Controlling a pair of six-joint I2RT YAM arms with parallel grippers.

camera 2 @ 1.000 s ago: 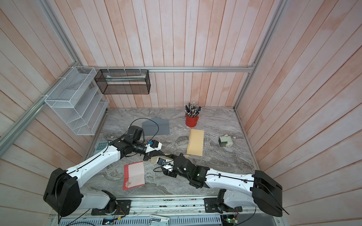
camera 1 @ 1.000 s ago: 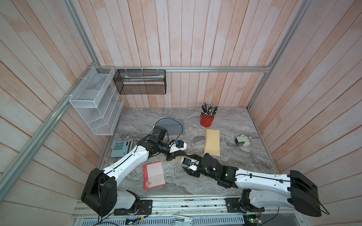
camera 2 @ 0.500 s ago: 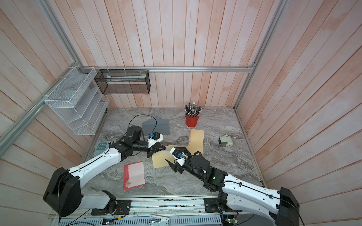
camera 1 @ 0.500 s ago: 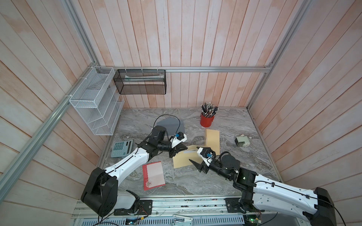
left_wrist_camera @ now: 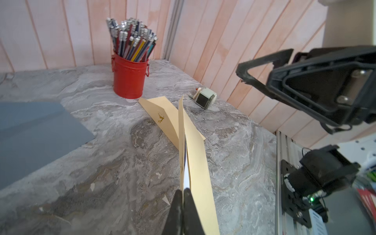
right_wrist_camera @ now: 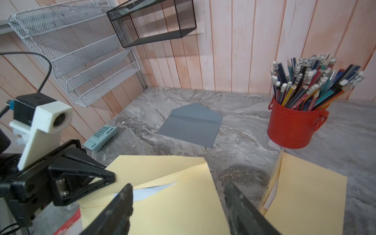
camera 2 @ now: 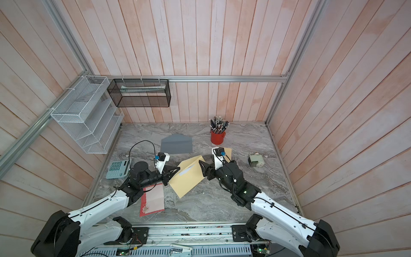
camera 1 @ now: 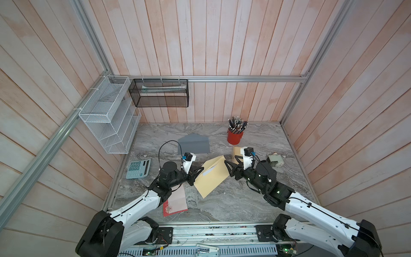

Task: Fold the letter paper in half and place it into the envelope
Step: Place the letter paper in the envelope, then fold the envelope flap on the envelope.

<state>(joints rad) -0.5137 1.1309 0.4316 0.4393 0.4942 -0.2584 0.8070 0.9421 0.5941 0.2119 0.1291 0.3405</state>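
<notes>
Left end effector [camera 1: 200, 170] clamped on envelope [camera 1: 211, 178] corner, right end effector [camera 1: 230, 160] spread wide beside it

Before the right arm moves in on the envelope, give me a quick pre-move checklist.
1. left gripper clamped on the edge of the envelope: ok.
2. right gripper open and empty: ok.
3. letter paper fully inside: not ok, a white strip shows at the mouth.
4. Paper folded in half: cannot tell, most of it is hidden.
5. second envelope apart from the held one: ok, bare table between them.
</notes>
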